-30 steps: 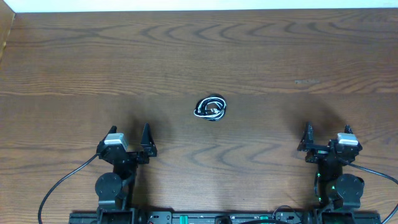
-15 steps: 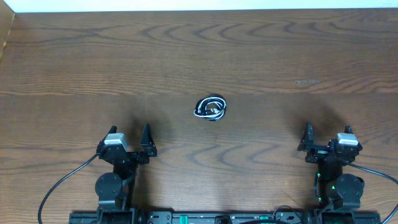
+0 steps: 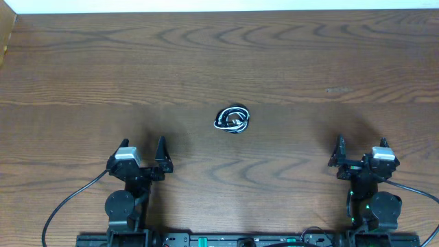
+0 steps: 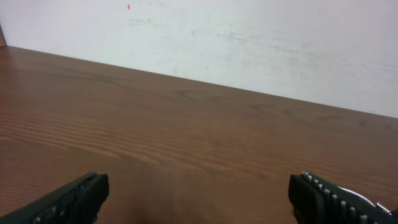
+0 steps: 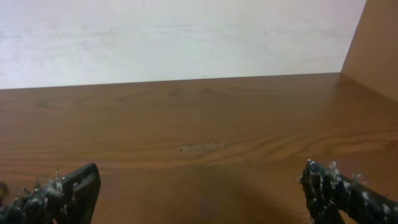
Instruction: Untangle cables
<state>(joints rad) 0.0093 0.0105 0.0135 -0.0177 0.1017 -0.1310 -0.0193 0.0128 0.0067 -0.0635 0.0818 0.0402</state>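
Observation:
The cables (image 3: 232, 119) lie as one small knot of black and white cord in the middle of the wooden table (image 3: 219, 55). My left gripper (image 3: 143, 150) rests near the front edge, to the lower left of the knot, open with nothing between its fingers (image 4: 74, 199). At the front right, my right gripper (image 3: 361, 149) is likewise open and empty, its fingers (image 5: 339, 190) spread wide. The left wrist view shows part of the cables at its lower right; both wrist views look across bare wood toward a white wall.
A white wall (image 4: 249, 43) borders the table's far edge. A wooden side panel (image 5: 379, 43) rises at the right. Thick black arm wires (image 3: 65, 206) trail off the left arm base at the front edge.

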